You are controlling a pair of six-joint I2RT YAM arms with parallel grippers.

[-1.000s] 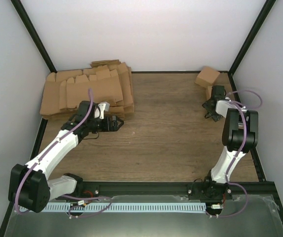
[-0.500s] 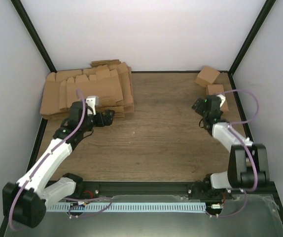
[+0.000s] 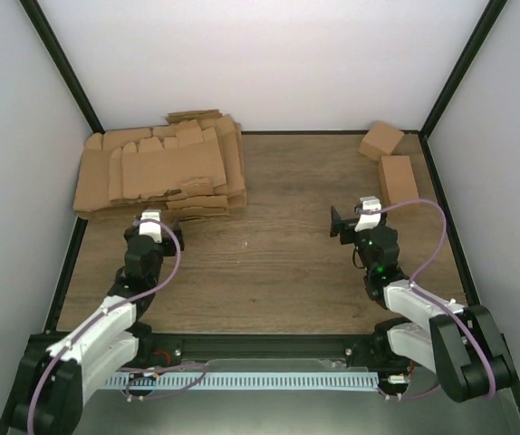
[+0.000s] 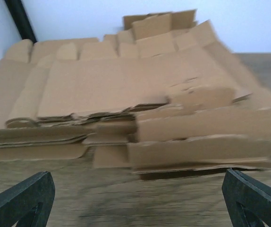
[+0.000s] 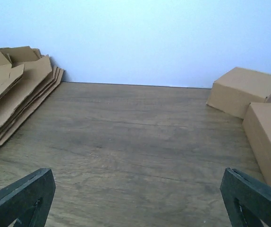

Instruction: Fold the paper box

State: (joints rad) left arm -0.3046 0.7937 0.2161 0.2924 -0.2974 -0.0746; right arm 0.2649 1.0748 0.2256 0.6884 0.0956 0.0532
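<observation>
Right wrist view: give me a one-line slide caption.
Open right gripper over the wooden table, flat cardboard stack at left, a folded box and a second box at right.

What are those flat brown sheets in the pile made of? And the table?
The flat brown sheets look like thin cardboard. They are matte tan, with creased flaps and layered edges. The table looks like wood, or maybe a wood-print laminate. It has brown grain lines and a faint sheen.

A stack of flat cardboard blanks (image 3: 160, 172) lies at the far left, brown and unfolded, its flaps fanned unevenly. At the far right stand two folded, closed brown boxes: the far box (image 3: 381, 140) sits askew by the back wall, and the near box (image 3: 399, 179) lies just beside it.
</observation>
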